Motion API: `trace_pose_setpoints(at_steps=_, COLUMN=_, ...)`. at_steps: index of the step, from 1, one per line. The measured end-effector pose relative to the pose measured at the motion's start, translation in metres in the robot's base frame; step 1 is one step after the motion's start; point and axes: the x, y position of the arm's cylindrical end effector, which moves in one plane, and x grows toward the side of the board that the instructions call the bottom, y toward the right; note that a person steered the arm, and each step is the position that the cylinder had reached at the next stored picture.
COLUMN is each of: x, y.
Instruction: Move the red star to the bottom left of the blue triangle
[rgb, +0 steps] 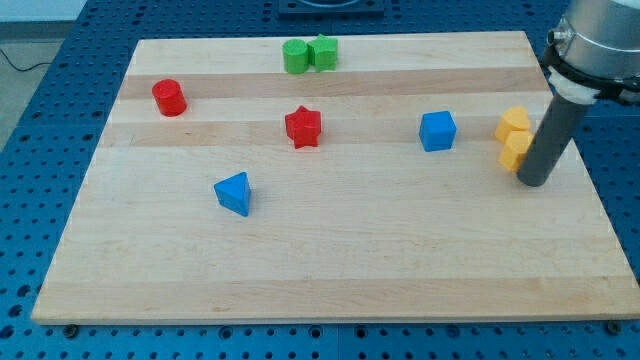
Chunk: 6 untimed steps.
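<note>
Red star-shaped block lying near the middle of the pale wooden surface, up and to the view's right of the blue triangular block, well apart from it. End effector a plain dark rod with nothing to open or close, holding nothing; my tip down at the view's right edge, just beside the two yellow blocks, far from the star. Elsewhere: red cylinder block at upper left, two green blocks touching at the top, blue cube right of centre.
</note>
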Motion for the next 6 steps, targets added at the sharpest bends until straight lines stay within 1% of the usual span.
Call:
trace_pose_setpoints(at_steps=2, x=-0.011, y=0.004)
trace_pose_setpoints(at_steps=3, x=0.018, y=0.002)
trace_pose_setpoints(at_steps=4, x=0.065, y=-0.014)
trace_pose_setpoints(at_steps=5, x=0.088, y=-0.021)
trace_pose_setpoints(at_steps=6, x=0.092, y=-0.021)
